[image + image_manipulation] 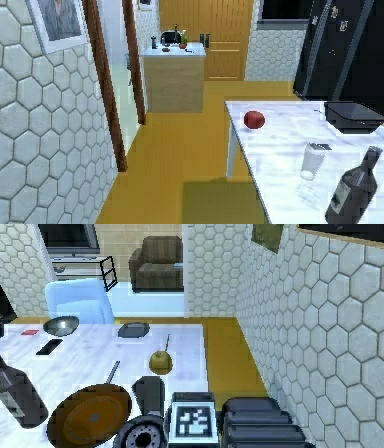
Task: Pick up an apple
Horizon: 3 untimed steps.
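— Apple, yellow-green, near the arm: where does it sit?

— Start with the white marble bench, which carries everything. In the arm side view a brown frying pan lies toward the lower left and a dark bottle stands at the left edge. A flat dark tray and a metal bowl are farther out. The claw shows as a dark body at the bottom, left of the white marker square. The yellow-green apple rests on the bench just beyond the claw's far end, slightly toward that view's right.

— Is the claw gripping it?

— No. The fruit sits on the bench just beyond the claw's tip, so the claw is not grasping it.

— And the other one?

— A red apple lies near the bench's left edge in the forward view, with a drinking glass nearer the camera.

— So what does the coming move turn on?

— Probably the yellow-green apple, which seems the nearer candidate. It lies almost straight out along the arm's line of reach. Being round, it has no long axis to line up with.
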Tool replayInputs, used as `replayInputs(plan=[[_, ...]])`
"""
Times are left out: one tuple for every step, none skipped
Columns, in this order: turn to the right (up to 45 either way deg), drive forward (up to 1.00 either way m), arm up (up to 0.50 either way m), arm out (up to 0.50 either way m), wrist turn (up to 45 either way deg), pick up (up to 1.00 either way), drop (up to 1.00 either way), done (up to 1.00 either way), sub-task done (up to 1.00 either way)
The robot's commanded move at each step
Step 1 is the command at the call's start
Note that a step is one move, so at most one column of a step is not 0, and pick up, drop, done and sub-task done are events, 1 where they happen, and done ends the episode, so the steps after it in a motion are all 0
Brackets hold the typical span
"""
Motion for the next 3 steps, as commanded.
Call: replayInputs(plan=[[0.0, 0.00, 0.00, 0.42, 0.0, 0.00, 0.00, 0.00, 0.00], [0.0, 0.00, 0.00, 0.00, 45.0, 0.00, 0.00, 0.00, 0.00], [0.0, 0.00, 0.00, 0.00, 45.0, 0.00, 0.00, 0.00, 0.00]])
